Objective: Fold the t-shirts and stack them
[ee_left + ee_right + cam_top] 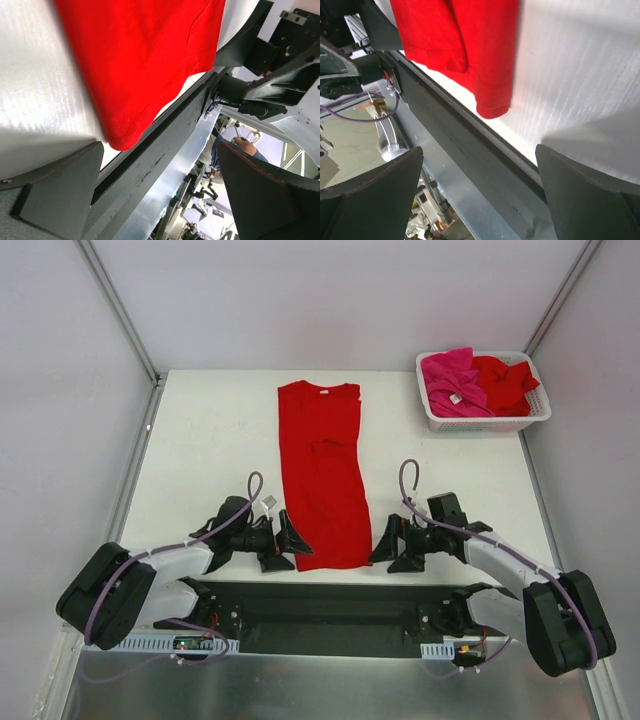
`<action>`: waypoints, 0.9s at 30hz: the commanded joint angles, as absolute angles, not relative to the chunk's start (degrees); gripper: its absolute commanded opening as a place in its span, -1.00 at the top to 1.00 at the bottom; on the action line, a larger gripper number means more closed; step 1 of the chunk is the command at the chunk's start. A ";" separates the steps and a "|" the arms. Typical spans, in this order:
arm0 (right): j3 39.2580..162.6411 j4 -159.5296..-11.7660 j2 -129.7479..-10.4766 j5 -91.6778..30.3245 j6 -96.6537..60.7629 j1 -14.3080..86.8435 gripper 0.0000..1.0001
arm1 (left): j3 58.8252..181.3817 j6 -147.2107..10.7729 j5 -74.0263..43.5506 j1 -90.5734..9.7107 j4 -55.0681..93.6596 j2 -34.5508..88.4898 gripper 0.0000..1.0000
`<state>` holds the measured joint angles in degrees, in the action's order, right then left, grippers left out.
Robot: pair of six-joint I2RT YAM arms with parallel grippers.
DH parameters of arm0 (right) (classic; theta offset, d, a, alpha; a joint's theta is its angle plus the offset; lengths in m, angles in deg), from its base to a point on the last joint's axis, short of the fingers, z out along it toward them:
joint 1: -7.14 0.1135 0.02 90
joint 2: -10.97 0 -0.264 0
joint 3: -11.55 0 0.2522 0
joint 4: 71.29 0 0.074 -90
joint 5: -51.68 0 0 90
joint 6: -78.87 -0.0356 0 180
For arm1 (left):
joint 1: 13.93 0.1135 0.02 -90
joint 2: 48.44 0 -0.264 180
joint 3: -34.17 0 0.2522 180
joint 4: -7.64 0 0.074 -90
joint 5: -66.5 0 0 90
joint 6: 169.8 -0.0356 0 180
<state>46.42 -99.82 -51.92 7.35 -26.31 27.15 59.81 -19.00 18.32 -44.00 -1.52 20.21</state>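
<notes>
A red t-shirt (322, 472) lies flat in the middle of the table, folded lengthwise into a long strip with its collar at the far end. Its near hem shows in the left wrist view (145, 75) and in the right wrist view (470, 50). My left gripper (283, 543) stands open just left of the hem's near left corner, nothing between its fingers. My right gripper (396, 545) stands open just right of the near right corner, also holding nothing. More t-shirts, one magenta-pink (452, 383) and one red (506, 382), lie crumpled in the basket.
A white slotted basket (488, 422) sits at the table's far right corner. The black mounting bar (330, 615) of the arm bases runs along the near edge. White walls and metal posts enclose the table.
</notes>
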 commanded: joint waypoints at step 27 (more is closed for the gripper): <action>42.72 -74.42 -62.68 6.33 -34.25 33.51 -0.59 | 61.47 -20.21 16.23 -48.12 -1.63 27.59 -0.16</action>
